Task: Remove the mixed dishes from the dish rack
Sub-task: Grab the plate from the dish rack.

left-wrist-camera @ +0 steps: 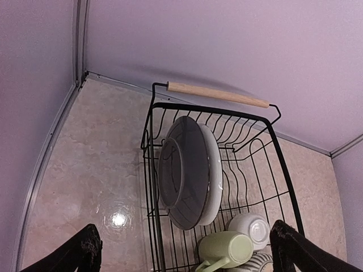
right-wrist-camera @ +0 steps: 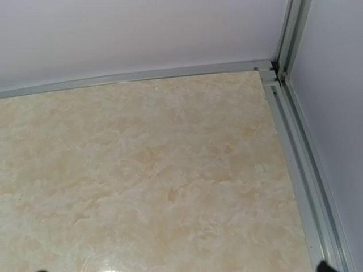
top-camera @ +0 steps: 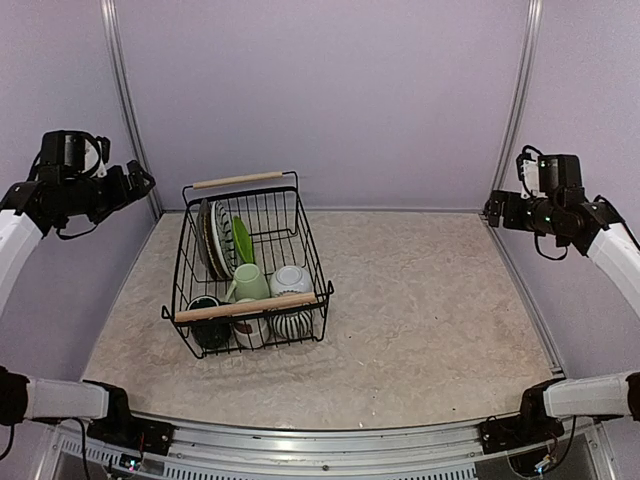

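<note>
The dish rack (top-camera: 306, 236), a black wire basket with wooden handles, stands left of the table's middle. In it stand a striped plate (top-camera: 213, 238) and a lime-green plate (top-camera: 242, 240). A pale green mug (top-camera: 249, 281), a white bowl (top-camera: 291, 279), a dark teal mug (top-camera: 208, 312), a striped mug (top-camera: 293, 323) and a small white cup (top-camera: 250, 330) lie in front of the plates. My left gripper (top-camera: 140, 180) hangs high at the left, open and empty. In its wrist view the rack (left-wrist-camera: 218, 94), plates (left-wrist-camera: 190, 170), mug (left-wrist-camera: 227, 249) and bowl (left-wrist-camera: 252, 226) lie below. My right gripper (top-camera: 495, 208) is high at the right, open and empty.
Purple walls with metal corner posts (top-camera: 518, 100) close in the beige marbled table (top-camera: 420, 300). The right wrist view shows only bare table (right-wrist-camera: 170, 187) and the far right corner rail (right-wrist-camera: 295, 141).
</note>
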